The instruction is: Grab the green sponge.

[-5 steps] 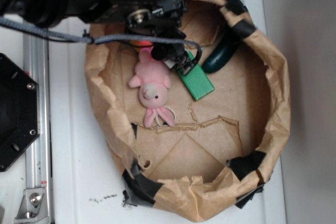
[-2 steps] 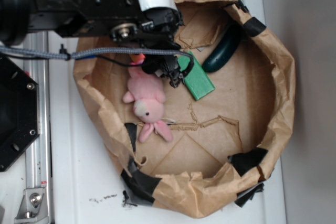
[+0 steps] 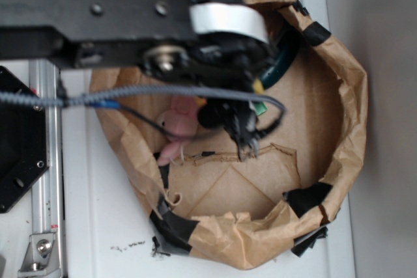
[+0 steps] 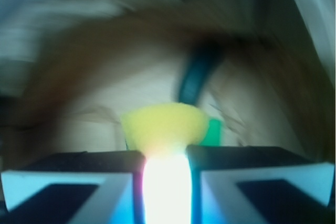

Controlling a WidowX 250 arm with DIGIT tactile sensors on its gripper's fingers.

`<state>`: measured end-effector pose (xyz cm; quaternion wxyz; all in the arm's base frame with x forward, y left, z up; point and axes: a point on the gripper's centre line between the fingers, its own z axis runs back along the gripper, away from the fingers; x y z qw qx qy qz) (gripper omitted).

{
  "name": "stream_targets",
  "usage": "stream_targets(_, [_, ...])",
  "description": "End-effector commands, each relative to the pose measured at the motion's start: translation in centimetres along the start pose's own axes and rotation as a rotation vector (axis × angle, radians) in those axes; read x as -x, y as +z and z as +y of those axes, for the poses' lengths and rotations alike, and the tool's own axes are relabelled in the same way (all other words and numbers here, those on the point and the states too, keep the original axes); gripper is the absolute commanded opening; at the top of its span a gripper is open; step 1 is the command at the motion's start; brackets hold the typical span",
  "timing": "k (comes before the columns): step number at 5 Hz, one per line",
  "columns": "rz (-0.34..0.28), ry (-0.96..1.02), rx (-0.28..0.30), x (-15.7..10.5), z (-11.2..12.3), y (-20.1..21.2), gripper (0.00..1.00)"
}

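Observation:
In the wrist view my gripper (image 4: 165, 153) is shut on a yellow sponge (image 4: 163, 127), which bulges out past the fingertips. A strip of the green sponge (image 4: 213, 132) shows just behind it to the right, outside the jaws. In the exterior view the raised arm hides the upper left of the bag's floor. Only a corner of the green sponge (image 3: 261, 107) shows, beside the wrist. The gripper (image 3: 245, 140) hangs above the middle of the bag, blurred.
A crumpled brown paper bag (image 3: 345, 128) with black tape patches rings the scene. Inside are a pink plush bunny (image 3: 174, 125), partly hidden, and a dark green curved object (image 3: 281, 63) at the back rim. A metal rail (image 3: 45, 161) runs on the left.
The arm has risen toward the camera and shifted right, now covering the green sponge it stood at before. The bunny slid left and down. The bag's left wall shifted.

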<state>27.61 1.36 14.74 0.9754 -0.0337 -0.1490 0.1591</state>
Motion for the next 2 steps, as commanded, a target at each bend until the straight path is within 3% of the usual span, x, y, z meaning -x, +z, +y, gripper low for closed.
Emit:
stream_targets(1, [0.050,-0.118,-0.075,-2.43,-2.02,2.11,0.00])
stream_targets(2, [0.041,-0.118,-0.087,-2.41,-1.28,2.08,0.00])
